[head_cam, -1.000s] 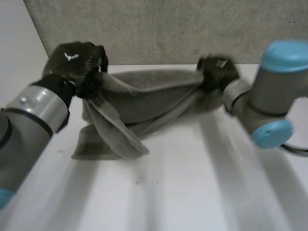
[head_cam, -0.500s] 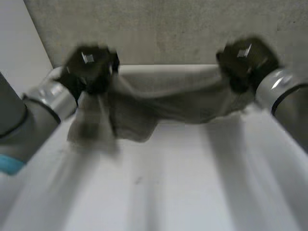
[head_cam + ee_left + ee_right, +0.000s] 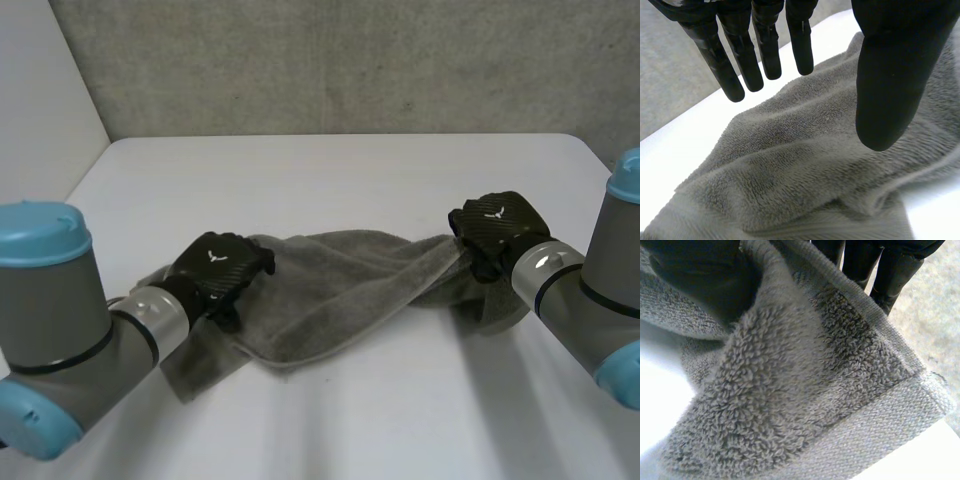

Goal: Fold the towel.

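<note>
Grey towel [image 3: 330, 300] lies rumpled in a long band on the white worktop [image 3: 350, 170], strung between the two hands. Left hand [image 3: 218, 268] sits over one end of the towel, with cloth spreading out beneath its palm and past its wrist. From the head camera its back covers the fingers. The left wrist camera shows the fingers [image 3: 742, 65] straight and spread, and the thumb [image 3: 887, 90] set wide of them. Both hover just above the pile with nothing clasped, and cannot tell whether any tip touches the nap. Folds and one flat woven strip lie under the palm; the rest of the cloth is cut off at the frame. Right hand [image 3: 497, 228] has the opposite end, and the towel climbs off the worktop to meet it. In its wrist camera the thumb [image 3: 695, 280] presses on the near face of the cloth and the fingers [image 3: 887, 275] sit behind it, so the towel is pinched between them, though most of each finger is masked by terry. A corner with a woven hem band [image 3: 890, 440] hangs below that hand. Bunched cloth under the right wrist is in shade and hard to read.
</note>
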Robot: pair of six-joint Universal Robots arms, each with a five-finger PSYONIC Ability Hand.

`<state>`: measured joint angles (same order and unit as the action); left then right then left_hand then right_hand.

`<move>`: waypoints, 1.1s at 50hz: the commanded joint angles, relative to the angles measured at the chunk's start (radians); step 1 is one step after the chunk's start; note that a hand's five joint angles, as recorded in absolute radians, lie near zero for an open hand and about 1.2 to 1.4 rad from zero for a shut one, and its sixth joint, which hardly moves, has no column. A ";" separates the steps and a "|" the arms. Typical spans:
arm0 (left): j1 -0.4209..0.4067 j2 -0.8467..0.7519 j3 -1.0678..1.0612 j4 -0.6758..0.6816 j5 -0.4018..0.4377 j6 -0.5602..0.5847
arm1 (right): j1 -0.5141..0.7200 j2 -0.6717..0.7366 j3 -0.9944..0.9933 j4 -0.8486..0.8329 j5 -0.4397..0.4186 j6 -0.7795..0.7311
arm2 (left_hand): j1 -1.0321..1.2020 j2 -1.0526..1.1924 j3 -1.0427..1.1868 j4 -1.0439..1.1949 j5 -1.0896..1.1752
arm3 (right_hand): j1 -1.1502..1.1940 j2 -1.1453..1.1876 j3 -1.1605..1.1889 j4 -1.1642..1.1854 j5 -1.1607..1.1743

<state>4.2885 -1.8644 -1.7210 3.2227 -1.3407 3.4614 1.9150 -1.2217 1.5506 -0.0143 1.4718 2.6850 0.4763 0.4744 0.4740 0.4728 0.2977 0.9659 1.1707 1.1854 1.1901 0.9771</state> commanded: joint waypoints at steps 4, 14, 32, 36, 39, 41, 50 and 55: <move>0.000 0.209 -0.150 -0.004 -0.155 -0.204 | -0.017 0.100 -0.004 -0.045 0.002 0.058 | 0.034 0.036 0.036 0.037 0.038 | 0.430 0.226 0.211 0.206 0.245; 0.008 0.220 -0.292 -0.034 -0.189 -0.197 | -0.047 0.105 0.002 -0.128 0.004 0.058 | 0.178 0.180 0.180 0.181 0.182 | 0.430 0.226 0.211 0.206 0.245; 0.043 0.037 -0.296 0.138 -0.192 -0.174 | -0.034 0.097 0.037 -0.133 -0.001 0.056 | 0.186 0.188 0.189 0.190 0.190 | 0.430 0.226 0.211 0.206 0.245; 0.050 -0.001 -0.282 0.146 -0.192 -0.156 | -0.034 0.097 0.040 -0.133 -0.002 0.056 | 0.186 0.188 0.189 0.190 0.190 | 0.430 0.226 0.211 0.206 0.245; 0.063 -0.028 -0.272 0.147 -0.190 -0.142 | -0.034 0.097 0.040 -0.133 -0.002 0.056 | 0.192 0.194 0.195 0.196 0.196 | 0.430 0.226 0.211 0.206 0.245; 0.071 -0.039 -0.272 0.147 -0.190 -0.140 | -0.034 0.097 0.042 -0.133 -0.002 0.056 | 0.195 0.197 0.198 0.199 0.199 | 0.430 0.226 0.211 0.206 0.245; 0.079 -0.073 -0.247 0.172 -0.190 -0.139 | -0.034 0.100 0.046 -0.138 -0.002 0.052 | 0.385 0.387 0.387 0.389 0.389 | 0.430 0.226 0.211 0.206 0.245; 0.077 -0.075 -0.236 0.212 -0.190 -0.139 | -0.033 0.103 0.048 -0.139 -0.004 0.047 | 0.638 0.640 0.640 0.641 0.642 | 0.430 0.226 0.211 0.206 0.245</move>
<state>4.3675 -1.9364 -1.9688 3.3959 -1.5308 3.3232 1.8808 -1.1220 1.5964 -0.1513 1.4695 2.7366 0.7069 0.7066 0.7069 0.7071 0.5213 0.9659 1.1707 1.1854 1.1901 0.9826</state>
